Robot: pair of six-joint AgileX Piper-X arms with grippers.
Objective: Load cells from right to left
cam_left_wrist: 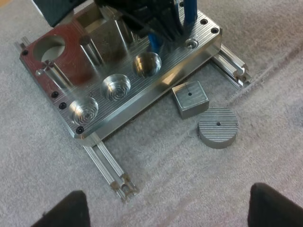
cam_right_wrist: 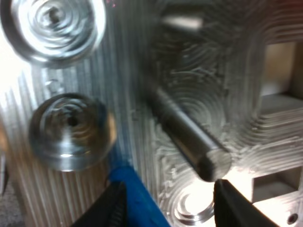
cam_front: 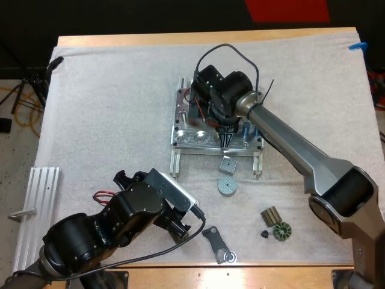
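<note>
— Whereabouts of the metal fixture (cam_front: 198, 114)?
— Middle of the mat (cam_front: 108, 108), propped on two rails (cam_front: 174, 164) reaching toward the mat's near edge.
— And the right gripper (cam_front: 227, 139)?
— Hangs nose-down over the fixture's near edge, above the third of the round sockets (cam_left_wrist: 116, 87) counted from the left end. Has a blue cylinder (cam_right_wrist: 136, 197) right at its tip. Cannot tell whether clamped on it or merely beside it.
— Any other blue cylinders (cam_front: 245, 128)?
— Yes, standing upright at the fixture's near right corner, just beside that gripper.
— The left gripper (cam_left_wrist: 169, 208)?
— Hovers high toward the mat's near edge, left of centre, facing the fixture. Spread wide open, gripping nothing, clear of every part.
— Loose pieces on the mat?
— A square metal block (cam_front: 228, 164) and a ribbed round disc (cam_front: 227, 185), close together, just in front of the fixture between the rail ends. A dark bracket (cam_front: 216, 244) by the mat's near edge. Small gear-like parts (cam_front: 283, 230) toward the near right corner.
</note>
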